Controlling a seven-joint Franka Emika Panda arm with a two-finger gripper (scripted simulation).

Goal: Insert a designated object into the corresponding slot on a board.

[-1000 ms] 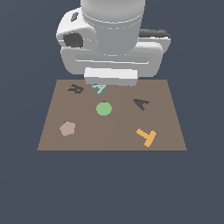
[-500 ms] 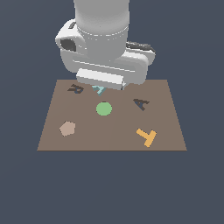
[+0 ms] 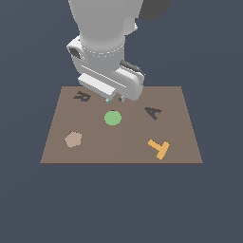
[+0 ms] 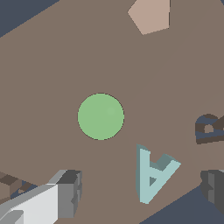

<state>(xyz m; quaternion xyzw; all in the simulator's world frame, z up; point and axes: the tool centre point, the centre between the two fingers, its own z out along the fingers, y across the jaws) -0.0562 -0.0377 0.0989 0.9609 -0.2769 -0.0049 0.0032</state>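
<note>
Now lower | end effector [image 4: 140,192] straddles teal A [image 4: 154,173] | jaws apart

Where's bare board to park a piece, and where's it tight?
Open patches on the board: the near edge between the tan pentagon and orange T, and the strip between the green disc and A slot. Crowded: far edge, where the gripper hangs over the teal A beside the R recess.
</note>
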